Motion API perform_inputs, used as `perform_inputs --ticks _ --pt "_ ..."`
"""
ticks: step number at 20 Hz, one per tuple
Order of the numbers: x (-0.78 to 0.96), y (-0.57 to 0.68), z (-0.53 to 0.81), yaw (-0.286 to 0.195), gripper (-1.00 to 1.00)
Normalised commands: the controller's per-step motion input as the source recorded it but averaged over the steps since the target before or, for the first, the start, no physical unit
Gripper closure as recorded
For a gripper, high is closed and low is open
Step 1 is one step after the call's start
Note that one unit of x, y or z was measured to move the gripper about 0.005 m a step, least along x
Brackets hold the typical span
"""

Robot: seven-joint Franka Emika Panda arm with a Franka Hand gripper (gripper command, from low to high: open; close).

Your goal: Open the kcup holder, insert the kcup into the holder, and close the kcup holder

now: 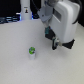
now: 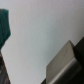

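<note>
Green-topped kcup [image 1: 32, 51] stands clear; gripper [image 1: 50, 34] jaws blurred, unreadable.

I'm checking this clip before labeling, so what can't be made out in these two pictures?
- The gripper: exterior view too blurred to tell open or shut.
- The kcup: too small for detail.
- The kcup holder: not identifiable in either view.
- Wrist view: blurred dark shapes, cut off by edges.

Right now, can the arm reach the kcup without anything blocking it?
Probably yes. The kcup stands on the white table, and the end effector hangs above it toward the exterior view's right, with nothing visible between them. Whether the end effector is open cannot be told.
</note>
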Motion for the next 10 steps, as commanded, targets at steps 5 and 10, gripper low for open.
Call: perform_inputs --ticks 5,10 --pt "-0.3 -0.35 -0.12 -0.286 -1.0" --pt "-0.33 -0.39 -0.24 -0.276 -1.0"
